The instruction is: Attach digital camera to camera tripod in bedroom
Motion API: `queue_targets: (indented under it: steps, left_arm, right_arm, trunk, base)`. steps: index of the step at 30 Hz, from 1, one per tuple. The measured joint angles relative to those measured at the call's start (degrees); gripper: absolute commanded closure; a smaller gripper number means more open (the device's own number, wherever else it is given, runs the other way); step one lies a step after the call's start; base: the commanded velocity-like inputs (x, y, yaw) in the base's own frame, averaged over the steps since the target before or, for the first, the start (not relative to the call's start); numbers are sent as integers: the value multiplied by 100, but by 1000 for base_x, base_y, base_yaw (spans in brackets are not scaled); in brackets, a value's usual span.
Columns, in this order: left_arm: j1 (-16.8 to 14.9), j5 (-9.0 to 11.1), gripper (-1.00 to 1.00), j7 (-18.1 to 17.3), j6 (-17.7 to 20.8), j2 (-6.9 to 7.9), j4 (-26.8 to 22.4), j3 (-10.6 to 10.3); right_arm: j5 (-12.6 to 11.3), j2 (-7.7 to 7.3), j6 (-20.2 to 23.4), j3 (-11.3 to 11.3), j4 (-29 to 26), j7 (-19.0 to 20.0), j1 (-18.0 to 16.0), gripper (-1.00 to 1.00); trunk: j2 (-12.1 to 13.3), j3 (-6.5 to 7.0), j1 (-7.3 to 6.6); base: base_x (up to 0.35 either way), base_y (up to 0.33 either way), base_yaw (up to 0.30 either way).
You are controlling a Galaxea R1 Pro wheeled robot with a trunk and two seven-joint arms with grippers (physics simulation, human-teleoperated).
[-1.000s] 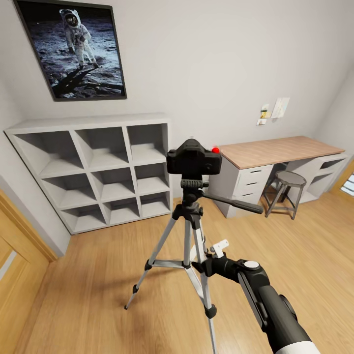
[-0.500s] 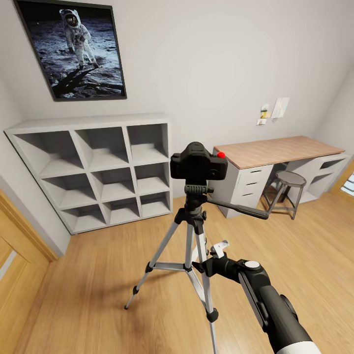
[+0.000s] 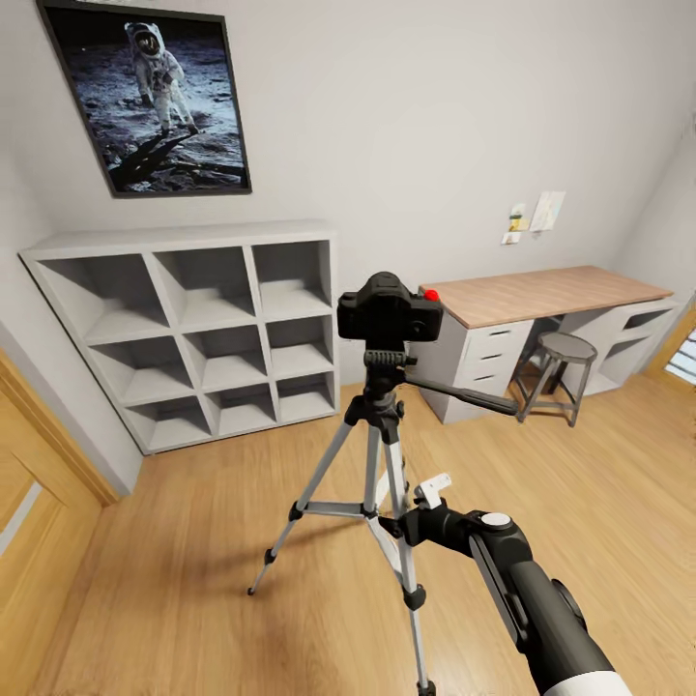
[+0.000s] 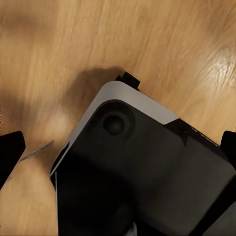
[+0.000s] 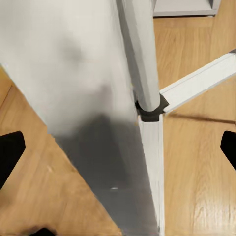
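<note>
- The floor (image 3: 193, 580) is light wooden planks running across the whole bedroom; a strip of orange-brown wood trim (image 3: 48, 425) slants along the near left edge.
- On the pale left wall hangs a dark-framed astronaut picture (image 3: 150, 97), tilted by the viewing angle.
- Below it a grey-white cube shelf (image 3: 193, 329) of three rows by three columns stands on the floor against the wall.
- The camera tripod (image 3: 372, 483) stands in the middle of the floor, nearer than the shelf, its silver legs spread and its black pan handle (image 3: 464, 396) reaching right.
- The digital camera (image 3: 390, 311) sits on top of the tripod's head, level, with its red mark at the top right corner.
- The right gripper (image 3: 433, 491) is low beside the tripod's legs; its dark fingertips sit at opposite edges of the right wrist view, spread wide, with a silver leg between them.
- The left gripper's fingertips (image 4: 10, 152) likewise stand wide apart, over the plank floor and a dark rounded robot part.
- At the far right, a wood-topped desk (image 3: 551, 295) with grey-white drawers stands against the wall, a round stool (image 3: 556, 372) in front, and paper notes (image 3: 536, 217) pinned above.
</note>
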Motion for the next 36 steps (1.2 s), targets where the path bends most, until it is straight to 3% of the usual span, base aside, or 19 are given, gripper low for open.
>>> queue_targets:
  steps: [36]
  left_arm:
    - [0, 13, -100, -8, 0, 10, 0, 1]
  right_arm:
    - [8, 0, 23, -10, 0, 0, 0, -100]
  trunk:
    - [-1, 0, -3]
  base:
    - [-21, 0, 0]
